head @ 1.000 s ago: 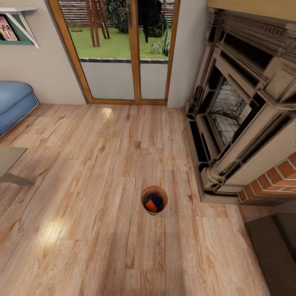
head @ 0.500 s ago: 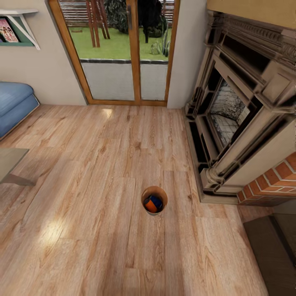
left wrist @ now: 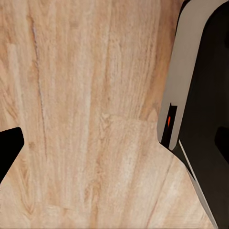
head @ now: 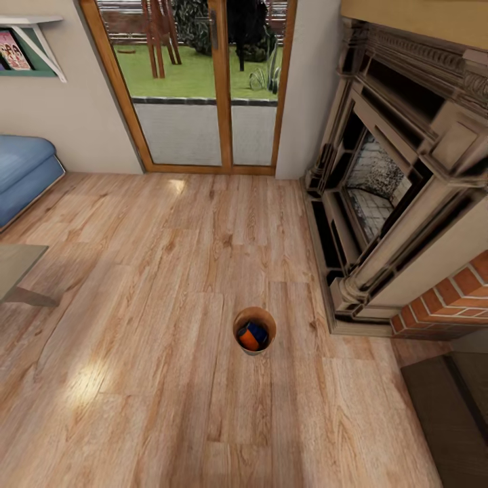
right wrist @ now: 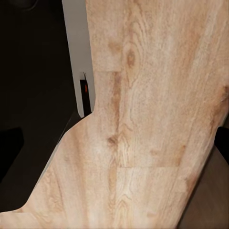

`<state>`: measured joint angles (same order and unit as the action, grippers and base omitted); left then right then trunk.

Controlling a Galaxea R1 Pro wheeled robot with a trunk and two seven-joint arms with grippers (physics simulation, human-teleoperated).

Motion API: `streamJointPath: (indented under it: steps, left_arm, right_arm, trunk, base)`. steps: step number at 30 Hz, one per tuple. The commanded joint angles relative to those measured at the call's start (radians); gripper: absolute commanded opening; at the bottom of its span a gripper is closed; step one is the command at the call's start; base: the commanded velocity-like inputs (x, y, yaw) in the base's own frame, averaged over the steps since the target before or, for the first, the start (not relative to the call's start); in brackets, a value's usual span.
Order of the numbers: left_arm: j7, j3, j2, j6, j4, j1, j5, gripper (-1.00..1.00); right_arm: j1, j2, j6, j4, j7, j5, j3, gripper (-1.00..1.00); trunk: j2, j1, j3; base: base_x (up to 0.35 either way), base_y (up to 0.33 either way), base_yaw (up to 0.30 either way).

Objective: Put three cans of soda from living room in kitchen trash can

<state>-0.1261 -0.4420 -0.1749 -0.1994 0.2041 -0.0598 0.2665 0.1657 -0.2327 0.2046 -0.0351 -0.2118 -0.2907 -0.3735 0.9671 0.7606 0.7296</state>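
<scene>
Pale wood-plank floor [head: 135, 271] runs from the glass doors [head: 203, 88] to the brick-and-stone fireplace [head: 407, 190]. On it, near the hearth, stands the trash can [head: 237, 325], with an orange soda can [head: 248, 341] and a blue soda can [head: 258, 333] inside. A blue sofa [head: 24, 169] sits far left. I cannot tell how either gripper's fingers stand.

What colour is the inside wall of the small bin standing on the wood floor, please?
Glossy brown-copper; the bin shows it best in the head view.
</scene>
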Motion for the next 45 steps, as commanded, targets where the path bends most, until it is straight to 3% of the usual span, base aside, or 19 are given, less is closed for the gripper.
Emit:
streamJointPath:
  steps: [1,7,13,24,45]
  left_arm:
    - [0.0,0.0,0.0,0.0,-0.001,0.0,0.002,1.0]
    - [0.0,0.001,0.002,0.001,-0.003,0.001,0.008,1.0]
    - [0.0,0.003,0.022,0.002,-0.004,0.001,0.009,1.0]
    - [-0.001,0.003,0.039,0.002,-0.004,0.003,0.008,1.0]
    - [-0.001,0.003,0.048,0.001,-0.005,0.003,0.008,1.0]
  right_arm:
    - [0.0,0.0,0.0,-0.001,0.0,0.0,0.0,1.0]
    - [0.0,0.006,0.0,-0.003,-0.001,-0.007,0.004,1.0]
    - [0.0,0.016,-0.001,-0.003,-0.001,-0.009,0.008,1.0]
    - [0.0,0.058,-0.001,-0.003,-0.002,-0.01,0.008,1.0]
    - [0.0,0.066,-0.001,-0.003,-0.001,-0.007,0.008,1.0]
  trunk:
    - [0.0,0.0,0.0]
    - [0.0,0.0,0.0]
    - [0.0,0.0,0.0]
    - [0.0,0.0,0.0]
    - [0.0,0.0,0.0]
  base:
    - [0.0,0.0,0.0]
    - [0.0,0.0,0.0]
    - [0.0,0.0,0.0]
    - [0.0,0.0,0.0]
    - [0.0,0.0,0.0]
